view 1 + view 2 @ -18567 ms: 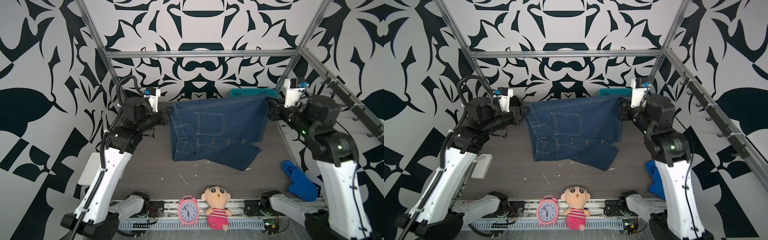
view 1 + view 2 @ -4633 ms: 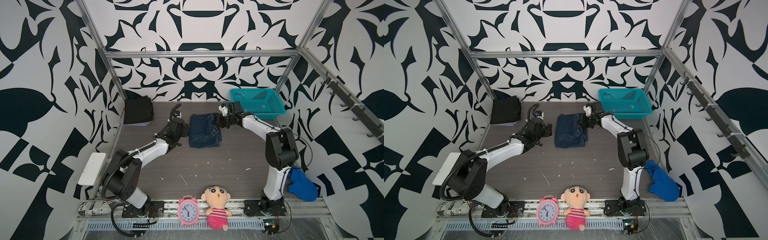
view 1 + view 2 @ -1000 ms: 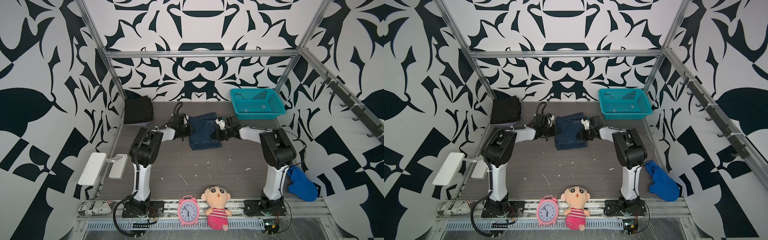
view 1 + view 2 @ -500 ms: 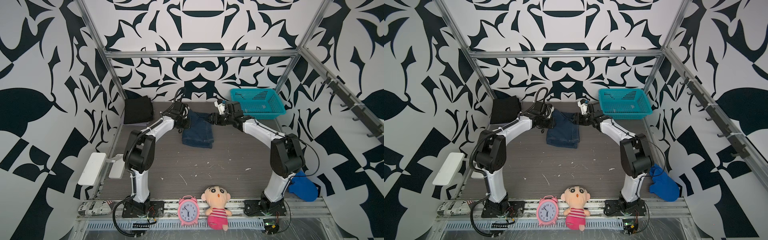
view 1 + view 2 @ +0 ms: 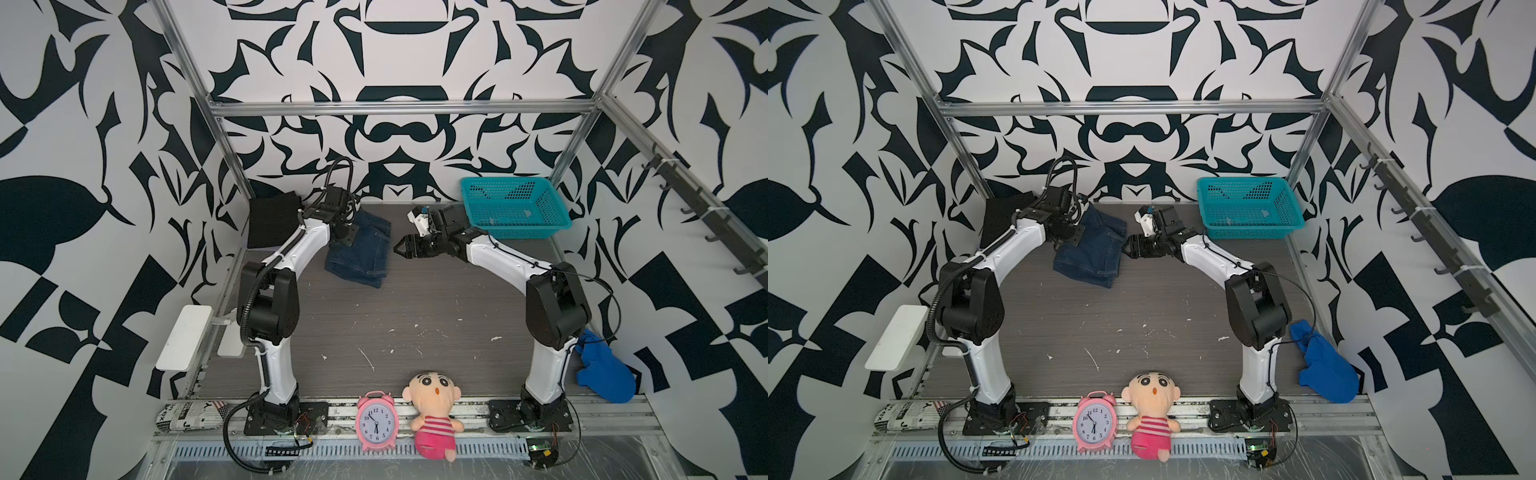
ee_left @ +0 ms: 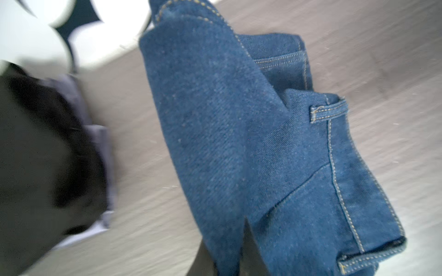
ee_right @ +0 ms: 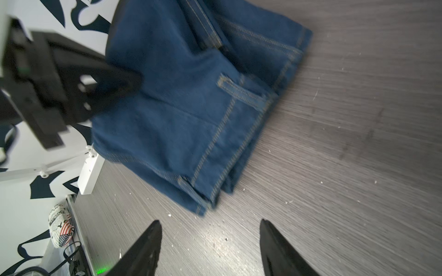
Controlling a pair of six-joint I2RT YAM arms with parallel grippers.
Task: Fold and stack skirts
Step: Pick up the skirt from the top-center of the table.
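**Left claw bites the denim skirt, right claw stands open**

The folded denim skirt (image 5: 360,254) sits on the dark table (image 5: 415,316), well to the left of the teal basket (image 5: 513,226) and about as near the back wall as the basket is. It is a thick bundle of several layers, with light stitching and a belt loop (image 7: 241,94) showing on top. Its front edge rests on the table, while the corner farthest from the basket is drawn up. That corner is in the left gripper (image 5: 348,237) — the jaws are clamped on the denim, and the left wrist view shows the fabric running out from between the dark fingers (image 6: 252,260).

The right gripper (image 5: 397,248) hovers between the skirt and the basket, just beside the skirt's basket-side edge but apart from it. In the right wrist view its fingers (image 7: 146,251) are spread wide, with only bare table between them.

Farther from the basket than the denim, in the opposite back corner, the black skirt (image 5: 272,222) lies folded flat. The left wrist view, blurred there, shows the lavender skirt (image 6: 102,148) under it with one edge sticking out.

Well away from the basket, along the front rail, stand a pink alarm clock (image 5: 376,419) and a doll (image 5: 434,415). A royal-blue cloth (image 5: 604,376) lies on the basket's side of the table, toward the front.
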